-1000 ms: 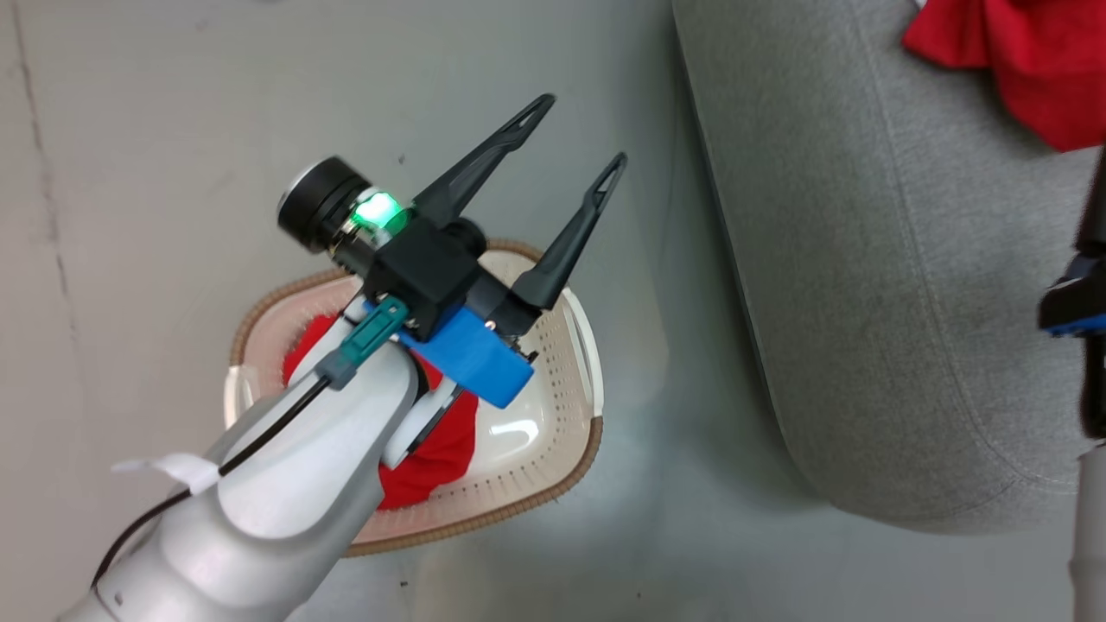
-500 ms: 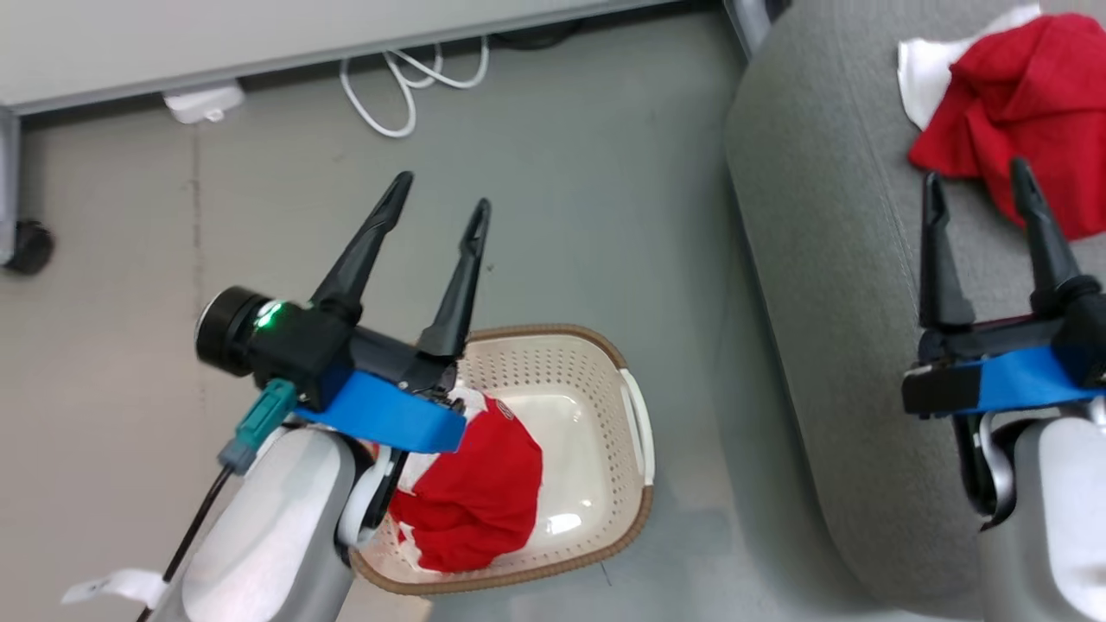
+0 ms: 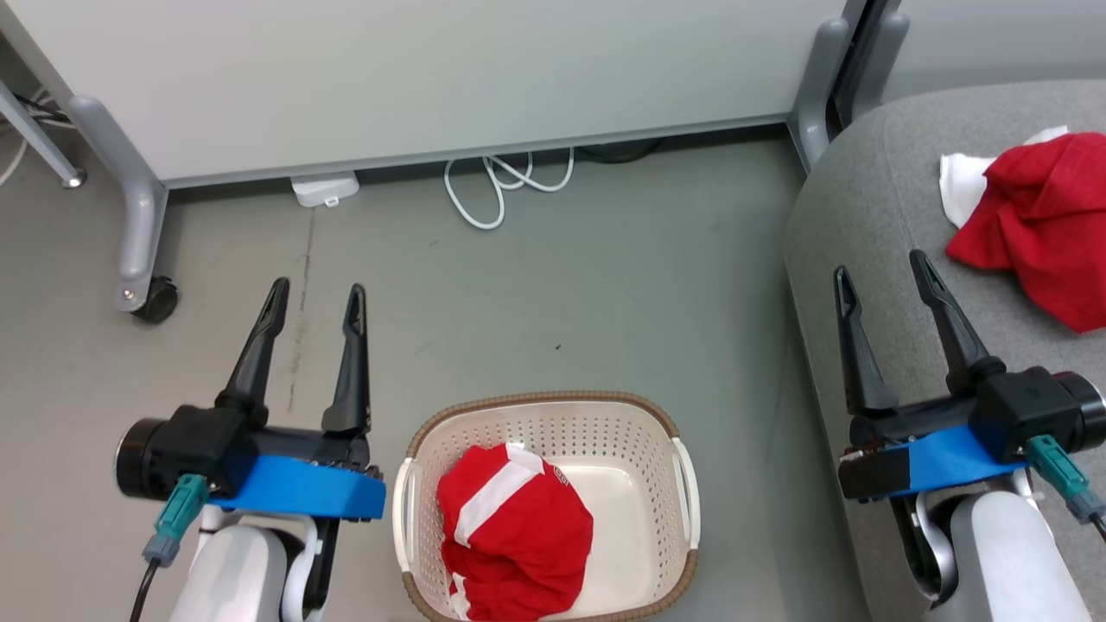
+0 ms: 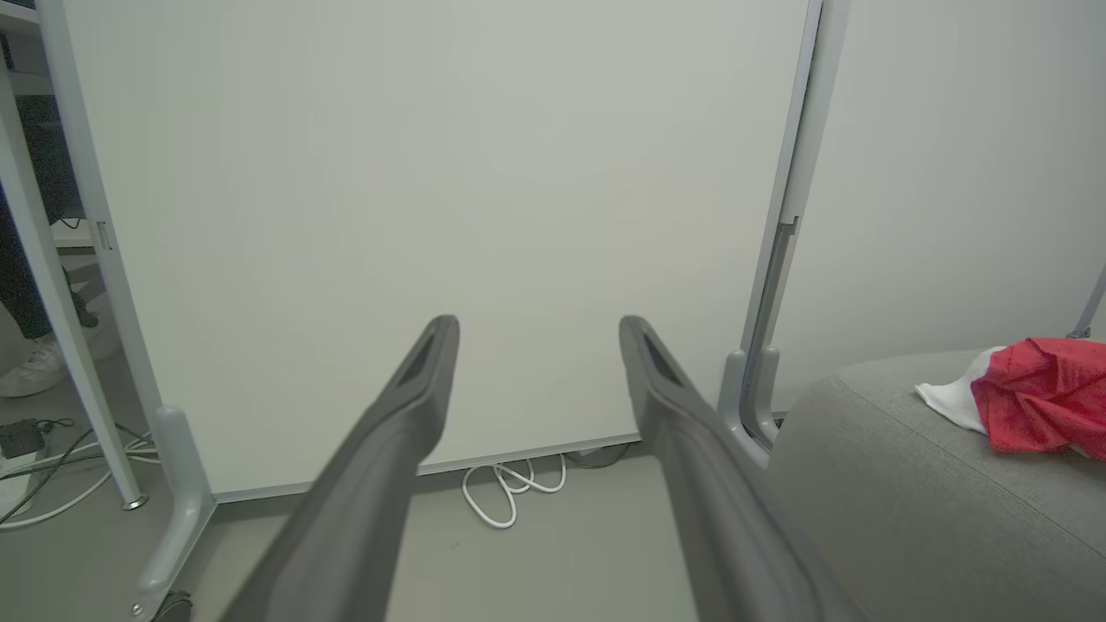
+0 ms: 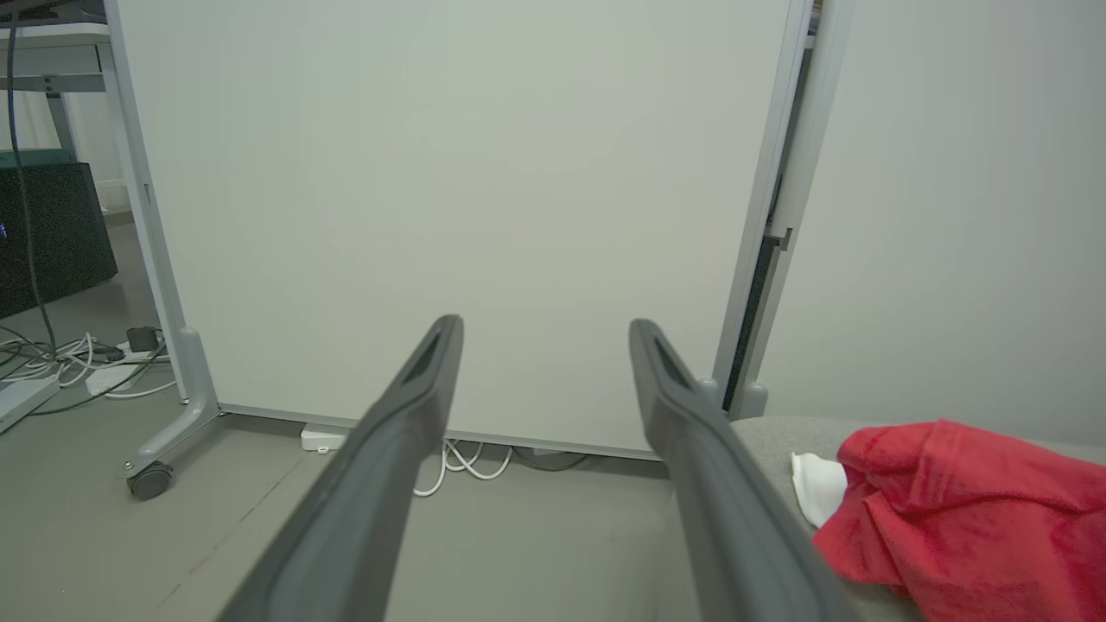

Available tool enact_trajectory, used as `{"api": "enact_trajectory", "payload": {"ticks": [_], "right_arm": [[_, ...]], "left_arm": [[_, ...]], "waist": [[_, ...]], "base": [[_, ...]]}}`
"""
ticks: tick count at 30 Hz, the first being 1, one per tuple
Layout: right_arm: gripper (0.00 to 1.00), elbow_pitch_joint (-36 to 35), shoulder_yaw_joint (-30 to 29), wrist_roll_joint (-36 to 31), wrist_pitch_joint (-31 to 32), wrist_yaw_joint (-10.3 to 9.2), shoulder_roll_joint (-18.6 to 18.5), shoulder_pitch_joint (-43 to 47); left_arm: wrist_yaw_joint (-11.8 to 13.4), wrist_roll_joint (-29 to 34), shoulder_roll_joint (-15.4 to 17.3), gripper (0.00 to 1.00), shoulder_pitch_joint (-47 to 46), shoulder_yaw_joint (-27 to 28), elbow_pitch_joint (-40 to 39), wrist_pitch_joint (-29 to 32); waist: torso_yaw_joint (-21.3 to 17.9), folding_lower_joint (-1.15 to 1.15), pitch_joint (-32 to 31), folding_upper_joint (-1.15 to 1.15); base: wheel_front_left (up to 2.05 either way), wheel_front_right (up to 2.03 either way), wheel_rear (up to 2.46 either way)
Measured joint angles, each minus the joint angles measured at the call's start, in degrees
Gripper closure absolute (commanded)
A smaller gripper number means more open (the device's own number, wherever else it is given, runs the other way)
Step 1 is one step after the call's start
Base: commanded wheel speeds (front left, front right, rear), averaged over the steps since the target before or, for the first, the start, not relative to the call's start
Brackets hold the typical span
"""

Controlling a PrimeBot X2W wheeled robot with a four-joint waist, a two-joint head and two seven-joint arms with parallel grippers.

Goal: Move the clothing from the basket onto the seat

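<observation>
Left gripper (image 3: 318,289) has swung off the basket (image 3: 540,399) to its left; right gripper (image 3: 879,263) waits to the basket's right — both splayed, empty. One red garment (image 3: 514,536) lies inside the basket, a second garment (image 3: 1037,225) on the seat (image 3: 864,216) right of it. Best to drop straight down, pinching the bunch's crown deeply.

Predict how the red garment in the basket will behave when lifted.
The red garment is bunched in soft folds, so it will probably droop rather than hold shape. It looks light for its bulk. Trailing ends might snag the basket rim.
</observation>
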Motion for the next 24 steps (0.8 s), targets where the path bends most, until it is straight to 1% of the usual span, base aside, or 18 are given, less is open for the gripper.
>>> {"api": "enact_trajectory", "payload": {"ticks": [4, 9, 16, 24], "right_arm": [[0.00, -0.53, -0.38, 0.19, 0.00, 0.00, 0.15, 2.23], [0.00, -0.96, -1.18, 0.54, 0.00, -0.01, 0.25, 5.33], [0.00, -0.43, -2.04, 2.52, 0.00, -0.01, 0.29, 8.39], [0.00, 0.05, -2.13, 3.25, 0.00, 0.00, 0.30, 9.76]], "left_arm": [[-0.79, 1.19, -0.90, 0.00, 2.79, 3.11, 0.04, 0.00], [-1.56, 2.37, -1.93, 0.00, 5.40, 5.49, 0.15, 0.00], [-2.22, 3.61, -3.27, 0.00, 7.84, 6.64, 0.66, 0.00], [-2.27, 4.09, -3.77, 0.00, 8.93, 7.24, 0.97, 0.00]], "waist": [[0.58, 0.00, -1.59, 0.00], [0.75, 0.00, -2.95, 0.00], [0.90, 0.00, -4.69, 0.00], [1.04, 0.00, -6.03, 0.00]], "base": [[0.00, 0.00, 0.00], [0.00, 0.00, 0.00], [0.00, 0.00, 0.00], [0.00, 0.00, 0.00]]}}
